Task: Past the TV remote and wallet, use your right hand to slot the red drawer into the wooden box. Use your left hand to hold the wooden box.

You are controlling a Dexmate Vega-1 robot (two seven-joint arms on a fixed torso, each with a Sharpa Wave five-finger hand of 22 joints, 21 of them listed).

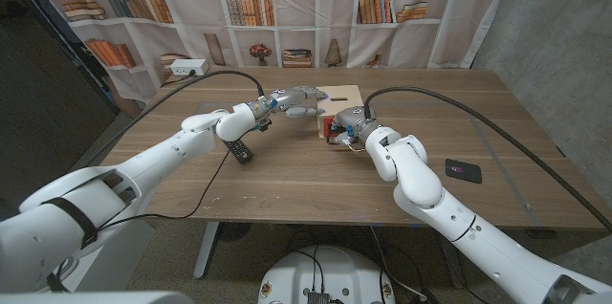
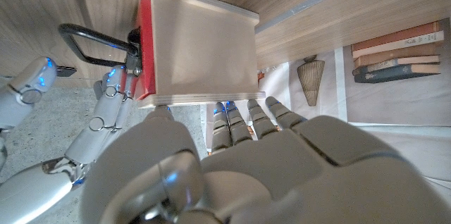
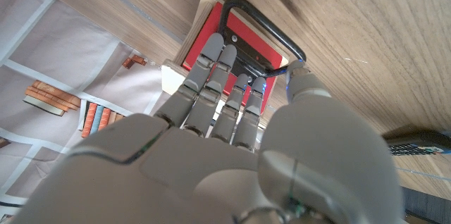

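Left robot hand (image 1: 292, 99) reaches in from the box's left, fingers laid against the pale wooden box (image 1: 338, 111), bracing it; a dark TV remote (image 1: 239, 149) lies on the brown wooden table (image 1: 287, 175) under that arm. Box sits mid-table. Red drawer with black wire handle (image 1: 335, 130) is partly in the box's near opening, long axis running away from the robot. Right robot hand (image 1: 352, 132) is directly on the drawer's near face, fingers around the handle, gripping it. Remaining push looks straight forward, away from robot. Black wallet (image 1: 464, 170) lies far right.
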